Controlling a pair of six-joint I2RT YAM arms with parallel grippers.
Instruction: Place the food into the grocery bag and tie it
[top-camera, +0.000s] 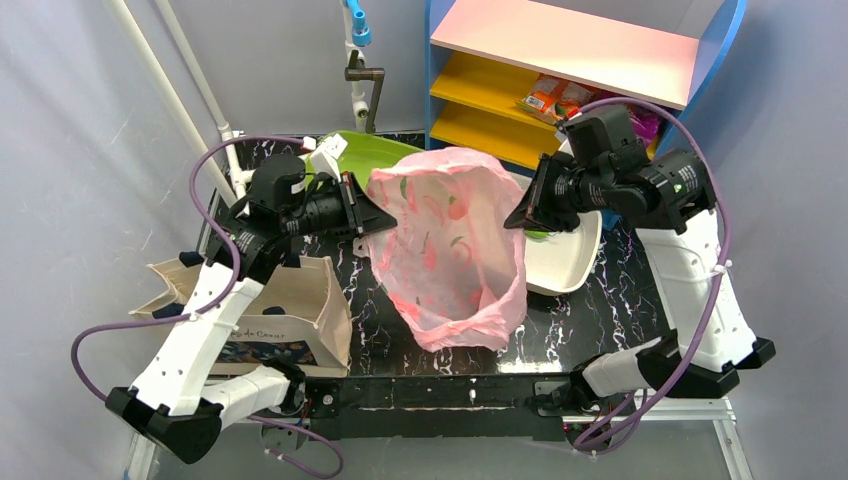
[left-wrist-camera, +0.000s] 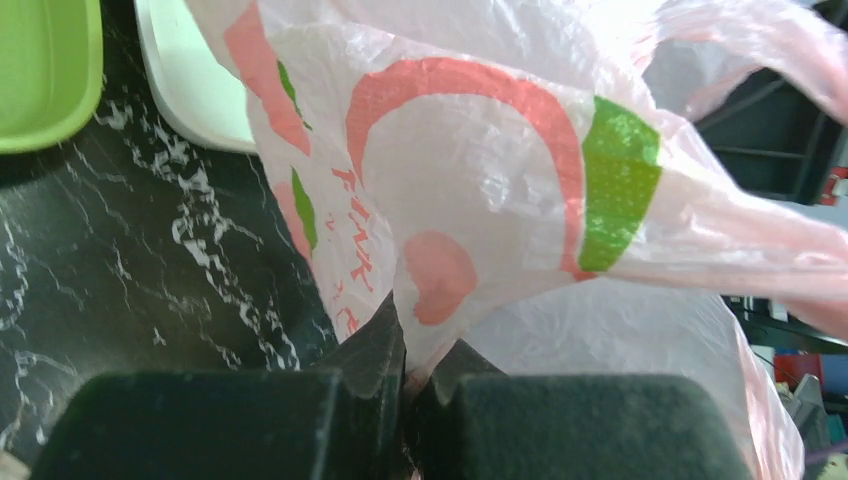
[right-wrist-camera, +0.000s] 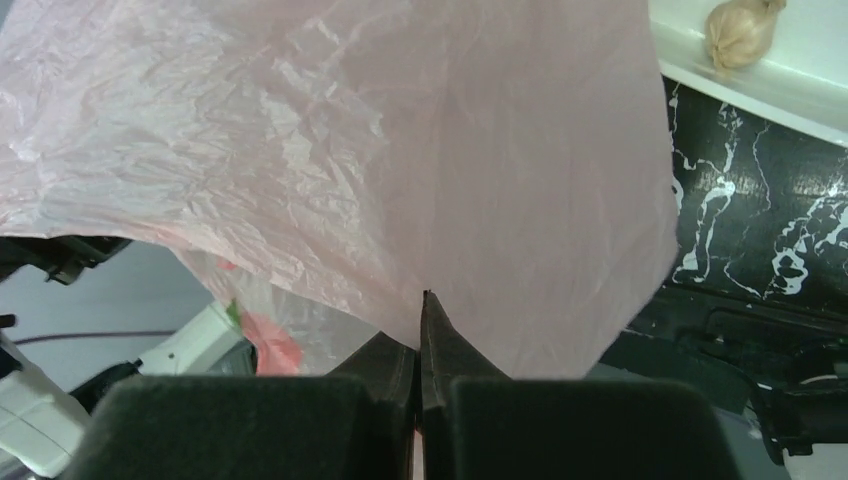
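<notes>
Both pinch plastic: left gripper (left-wrist-camera: 405, 372) is pressed together on a fold of the grocery bag (top-camera: 448, 245), centre frame, and right gripper (right-wrist-camera: 422, 325) clamps the opposite edge. Bag is stretched between them, lower end hanging above the tabletop (top-camera: 590, 325). Can't tell if food is inside. Reads as bag handling, mouth-spreading or tying unclear. Next move needs the right gripper to let go and regrip, and coordinated arms; thin film could slip or tear.
</notes>
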